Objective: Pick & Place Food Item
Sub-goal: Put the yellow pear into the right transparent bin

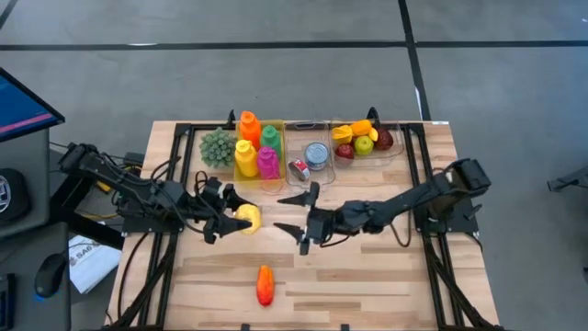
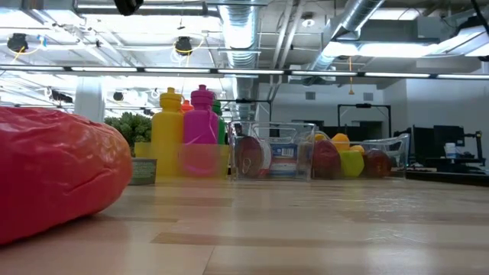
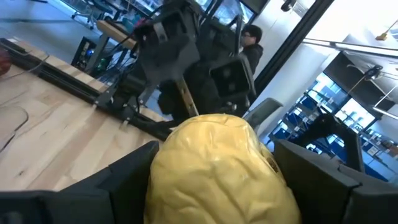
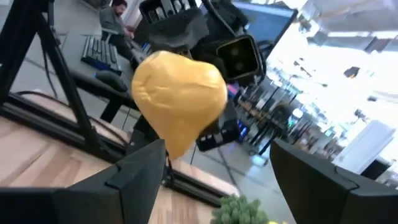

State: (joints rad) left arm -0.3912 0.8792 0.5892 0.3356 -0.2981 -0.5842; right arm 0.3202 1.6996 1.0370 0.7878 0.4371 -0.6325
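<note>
My left pincer (image 1: 241, 219) grips the yellow food item (image 1: 247, 218); my right pincer (image 1: 296, 211), open and empty, must approach slowly.

Lab — exposed ducts (image 2: 252, 30), workstations (image 2: 443, 149)

2 dark jointed arms (image 1: 119, 188) (thin black cables looped alongside) each end in a black 2-fingered end effector (image 1: 299, 213).
</note>
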